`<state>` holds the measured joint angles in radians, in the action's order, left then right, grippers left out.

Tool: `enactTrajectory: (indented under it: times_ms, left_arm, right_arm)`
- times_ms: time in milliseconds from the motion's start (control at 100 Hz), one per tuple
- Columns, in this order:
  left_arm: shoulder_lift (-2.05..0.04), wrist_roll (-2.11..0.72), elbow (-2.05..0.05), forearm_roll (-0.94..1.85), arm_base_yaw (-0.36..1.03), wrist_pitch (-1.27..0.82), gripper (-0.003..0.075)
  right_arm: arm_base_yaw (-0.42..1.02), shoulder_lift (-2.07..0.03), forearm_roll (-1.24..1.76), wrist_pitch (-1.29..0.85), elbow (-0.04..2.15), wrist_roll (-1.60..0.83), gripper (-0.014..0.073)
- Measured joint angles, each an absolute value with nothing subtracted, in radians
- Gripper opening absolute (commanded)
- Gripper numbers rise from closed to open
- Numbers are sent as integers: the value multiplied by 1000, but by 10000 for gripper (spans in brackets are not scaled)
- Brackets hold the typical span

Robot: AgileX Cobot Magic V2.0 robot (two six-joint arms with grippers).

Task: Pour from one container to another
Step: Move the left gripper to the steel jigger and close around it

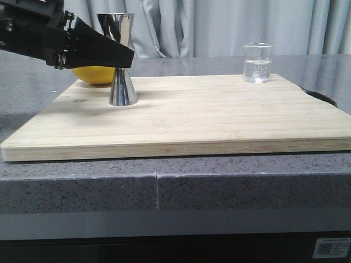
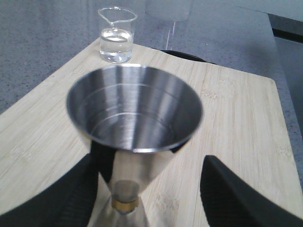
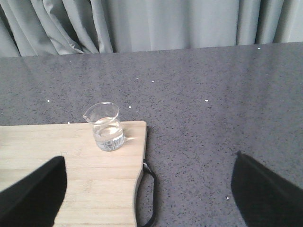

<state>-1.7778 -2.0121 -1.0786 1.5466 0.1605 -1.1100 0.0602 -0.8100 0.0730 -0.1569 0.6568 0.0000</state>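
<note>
I am holding my left gripper (image 2: 151,189) wide astride the upright jigger (image 2: 134,118); beaker (image 2: 116,35) standing beyond, nearer my open right gripper (image 3: 149,189).

Jigger (image 1: 122,66) stands upright near board's (image 1: 181,118) far left corner; left hand (image 1: 123,56) at its waist; beaker (image 1: 258,63) at far right edge.

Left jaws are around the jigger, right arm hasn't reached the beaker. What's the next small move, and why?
Probably close the left gripper on the jigger at its waist to steady it. The wrist view shows its jaws open on either side, with a gap on one side. The beaker with clear liquid stands untouched at the far right corner of the cutting board, and the right gripper, open, is short of it.
</note>
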Motion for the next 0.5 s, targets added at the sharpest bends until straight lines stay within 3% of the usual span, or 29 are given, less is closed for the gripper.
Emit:
enactTrajectory:
  times_ms: [500]
  left_arm:
    - [-1778,-2012,-1079,1547,161,-1108,290]
  right_arm:
    - [60,-810,73,-134,657,0,638]
